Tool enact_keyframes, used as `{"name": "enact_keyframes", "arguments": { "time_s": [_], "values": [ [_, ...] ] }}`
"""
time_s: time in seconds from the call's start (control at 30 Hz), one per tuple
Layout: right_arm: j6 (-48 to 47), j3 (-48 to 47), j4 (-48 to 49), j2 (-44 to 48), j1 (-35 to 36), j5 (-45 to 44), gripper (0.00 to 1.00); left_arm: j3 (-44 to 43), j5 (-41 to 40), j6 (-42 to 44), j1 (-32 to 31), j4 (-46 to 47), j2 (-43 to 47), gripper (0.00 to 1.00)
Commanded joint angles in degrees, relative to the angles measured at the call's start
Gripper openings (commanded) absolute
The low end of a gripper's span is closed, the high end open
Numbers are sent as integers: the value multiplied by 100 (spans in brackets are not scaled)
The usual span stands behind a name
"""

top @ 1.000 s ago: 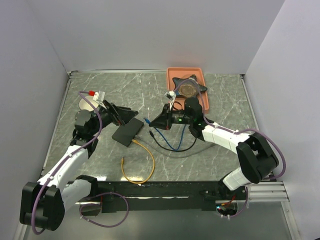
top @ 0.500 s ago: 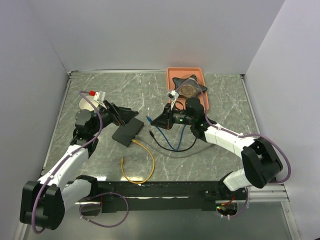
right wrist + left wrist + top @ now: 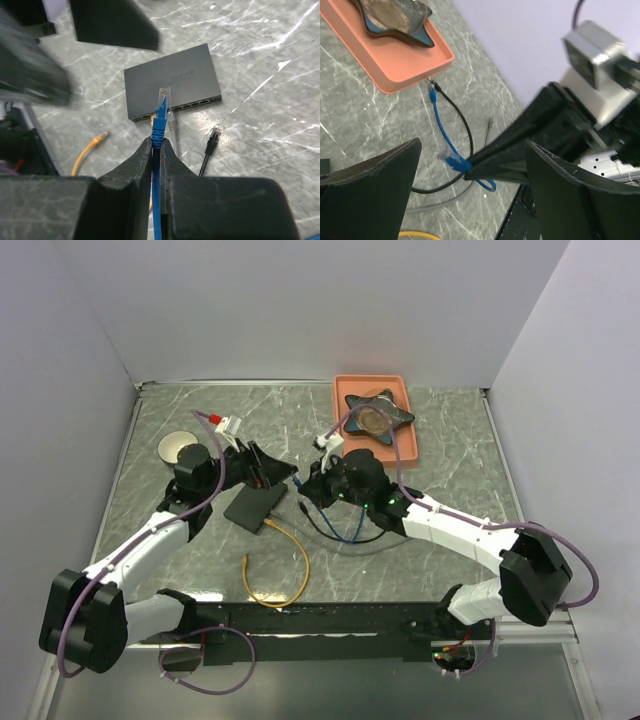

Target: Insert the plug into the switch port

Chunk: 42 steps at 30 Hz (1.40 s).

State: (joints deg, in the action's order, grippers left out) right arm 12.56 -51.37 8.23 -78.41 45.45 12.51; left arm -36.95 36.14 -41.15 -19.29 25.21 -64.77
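Right wrist view shows the right tool (image 3: 156, 142) clamped on a blue cable (image 3: 159, 127) just behind its clear plastic plug (image 3: 162, 97). The plug hangs above the grey marbled bench (image 3: 260, 60), apart from the socket row (image 3: 182, 106) on the near-right edge of the flat black rectangular switch box (image 3: 170, 80). By the box's far side, the left tool (image 3: 272, 470) has its fingers wide apart, holding nothing.
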Motion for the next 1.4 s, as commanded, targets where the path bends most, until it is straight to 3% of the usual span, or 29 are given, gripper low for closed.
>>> {"name": "enact_keyframes", "arguments": {
  "time_s": [0.0, 0.2, 0.33, 0.57, 0.77, 0.87, 1.1, 1.17, 1.3, 1.37],
  "values": [
    [-403, -417, -339, 239, 306, -1233, 0, -304, -55, 168, -136, -42, -219, 89],
    [-368, -329, -243, 432, 368, -1462, 0, -401, 24, 133, -216, -8, -457, 83],
    [-351, -277, -199, 520, 394, -1542, 0, -453, 121, 89, -268, 80, -580, 71],
    [-386, -338, -234, 494, 464, -1489, 0, -506, 148, -7, -330, 212, -773, 69],
    [-438, -400, -216, 406, 552, -1453, 0, -480, 60, -174, -383, 431, -853, 60],
    [-456, -426, -208, 362, 587, -1410, 0, -480, 77, -245, -391, 502, -888, 50],
    [-474, -523, -260, 265, 649, -1462, 0, -550, 130, -271, -444, 555, -993, 1],
    [-465, -549, -322, 230, 658, -1488, 0, -577, 87, -236, -470, 476, -985, 1],
    [-412, -602, -427, 256, 658, -1629, 40, -498, -98, -87, -471, 406, -774, 1],
    [-403, -523, -314, 344, 614, -1638, 54, -445, -212, -8, -471, 309, -599, 1]
  ]
}}
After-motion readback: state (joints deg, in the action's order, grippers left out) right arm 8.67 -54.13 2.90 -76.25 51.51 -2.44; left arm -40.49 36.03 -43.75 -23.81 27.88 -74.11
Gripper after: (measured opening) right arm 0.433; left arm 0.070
